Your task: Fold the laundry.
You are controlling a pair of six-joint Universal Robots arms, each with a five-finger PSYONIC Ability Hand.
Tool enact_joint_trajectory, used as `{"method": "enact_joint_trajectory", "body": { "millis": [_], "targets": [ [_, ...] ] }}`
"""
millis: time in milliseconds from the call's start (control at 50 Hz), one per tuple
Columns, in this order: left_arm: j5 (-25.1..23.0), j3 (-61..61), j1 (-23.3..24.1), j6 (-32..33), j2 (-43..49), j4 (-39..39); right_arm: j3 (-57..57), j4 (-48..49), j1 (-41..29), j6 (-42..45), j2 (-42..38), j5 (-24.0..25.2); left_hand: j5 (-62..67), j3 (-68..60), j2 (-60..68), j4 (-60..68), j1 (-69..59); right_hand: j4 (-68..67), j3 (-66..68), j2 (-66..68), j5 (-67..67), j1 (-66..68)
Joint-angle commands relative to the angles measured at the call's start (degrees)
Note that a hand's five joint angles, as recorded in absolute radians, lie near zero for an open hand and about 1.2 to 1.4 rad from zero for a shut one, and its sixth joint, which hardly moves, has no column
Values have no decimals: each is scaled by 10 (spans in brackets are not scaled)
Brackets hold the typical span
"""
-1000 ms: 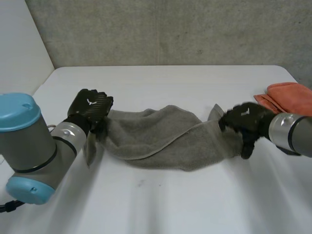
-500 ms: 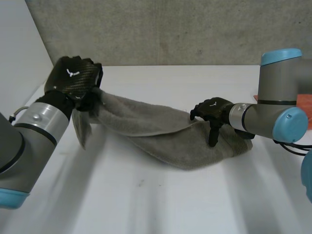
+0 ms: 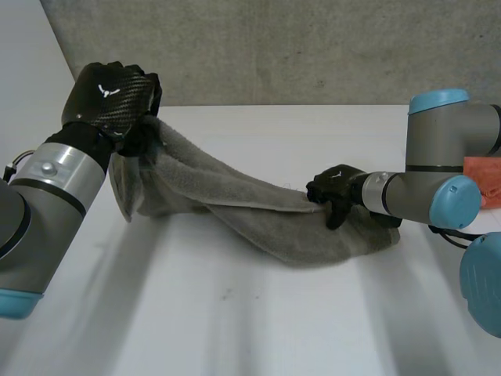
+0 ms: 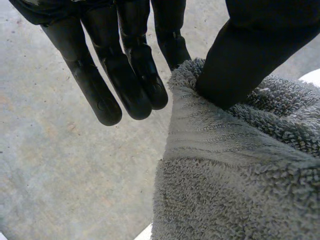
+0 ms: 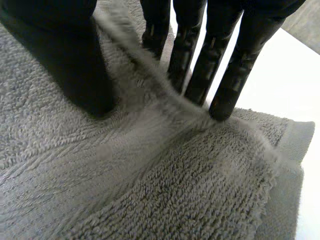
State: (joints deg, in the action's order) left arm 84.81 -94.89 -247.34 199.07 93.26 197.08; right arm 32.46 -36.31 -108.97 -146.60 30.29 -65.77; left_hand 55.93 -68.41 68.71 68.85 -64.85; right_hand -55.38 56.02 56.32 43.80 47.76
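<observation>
We had the towel [image 3: 258,219] strung between both hands across the middle of the table [image 3: 235,337]. Our left hand [image 3: 109,98] was raised at the far left, well clear of the table. It pinched the towel's left end between the thumb [image 4: 250,55] and the nearest finger, while the other fingers [image 4: 125,85] stood straight and free beside the cloth. Held that high, the end hung in a loose flap below the hand and the rest sloped down to the right. We judged this let the cloth drop open under its own weight rather than lie bunched.

Our right hand [image 3: 337,192] was low at the right end, where the towel lay on the table. In its wrist view the hemmed edge ran up between the thumb and the nearly straight fingers [image 5: 225,85]. We read that as a light pinch on the edge, with the fingertips resting on the pile. That low grip seemed to anchor the right end while the left one was up.

The towel was doubled over itself along its length but not yet neatly folded, so we judged the task to be at an early stage. An orange cloth [image 3: 485,180] lay at the far right, partly behind the right arm and well apart from the towel.
</observation>
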Motion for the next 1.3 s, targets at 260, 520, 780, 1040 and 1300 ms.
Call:
{"method": "enact_joint_trajectory", "body": {
  "millis": [260,520,780,1040,1300],
  "targets": [
    [5,41,-9,-3,61,0,129,-110,85,14,226,104,141,-116,113,112,-151,-246,240,237,262,322],
    [2,29,2,1,147,-12,477,-44,107,141,401,92,141,-116,113,112,-151,-246,240,237,262,322],
    [-5,168,-10,3,329,-18,494,257,37,-25,330,-78,20,4,-7,-9,-31,-246,240,237,262,322],
    [-3,98,-40,-11,229,-84,502,331,13,-78,292,-117,-539,564,-566,-568,528,-246,240,237,262,322],
    [4,-128,-49,-33,47,-82,512,331,13,-76,291,-117,-419,444,-447,-448,409,-246,240,237,262,322]
  ]
}}
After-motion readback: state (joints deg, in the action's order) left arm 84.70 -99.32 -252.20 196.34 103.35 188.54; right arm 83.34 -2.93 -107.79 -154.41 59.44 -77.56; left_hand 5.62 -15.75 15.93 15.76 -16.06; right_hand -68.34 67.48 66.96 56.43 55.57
